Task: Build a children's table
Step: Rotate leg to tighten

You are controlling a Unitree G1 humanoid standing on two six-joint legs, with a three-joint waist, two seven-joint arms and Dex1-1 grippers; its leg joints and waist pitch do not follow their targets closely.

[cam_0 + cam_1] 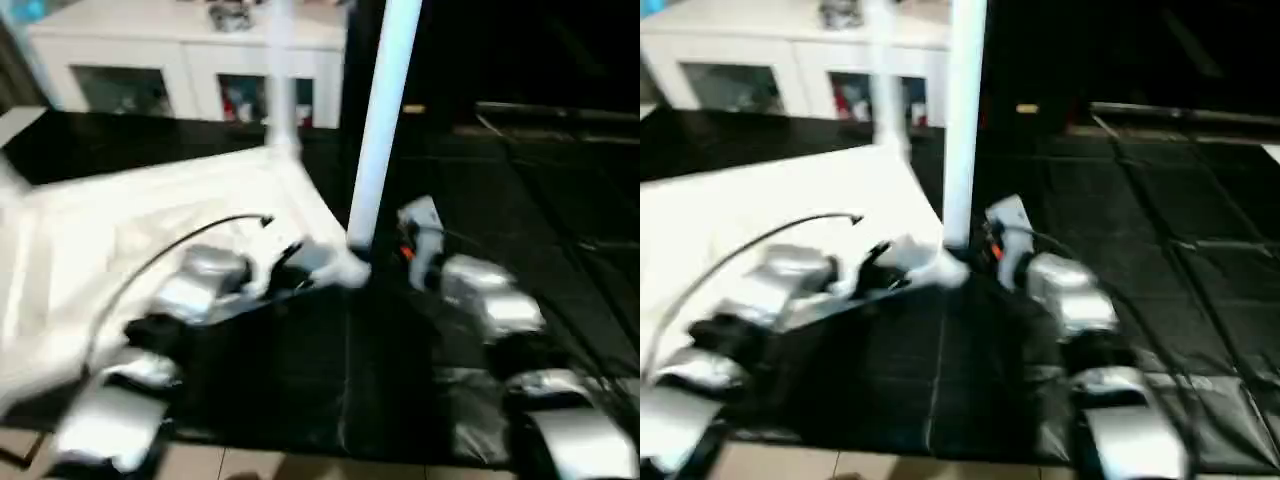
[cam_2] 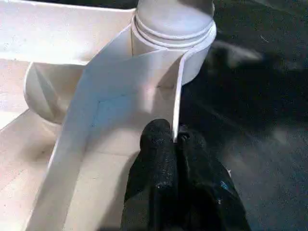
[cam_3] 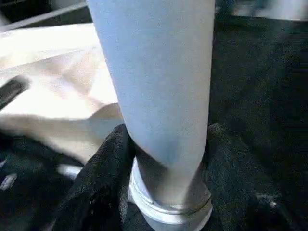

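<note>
The white table top (image 1: 120, 230) lies upside down on black floor mats, with its ribbed underside facing up. One white leg (image 1: 385, 110) stands upright in the near corner, its ringed base (image 2: 173, 29) close ahead of my left gripper. A second leg (image 1: 282, 80) stands at the far corner. My left gripper (image 2: 174, 137) is shut on the top's thin rim wall (image 2: 179, 91) right beside that corner. My right gripper (image 3: 166, 139) is shut on the near leg (image 3: 154, 72) just above its base, with a black finger (image 3: 103, 163) on either side.
A white glass-door cabinet (image 1: 190, 70) stands behind the table top. Black floor mats (image 1: 520, 170) stretch to the right and towards me, ending in a pale strip of floor (image 1: 300, 465). A black cable (image 1: 170, 250) arcs over my left forearm.
</note>
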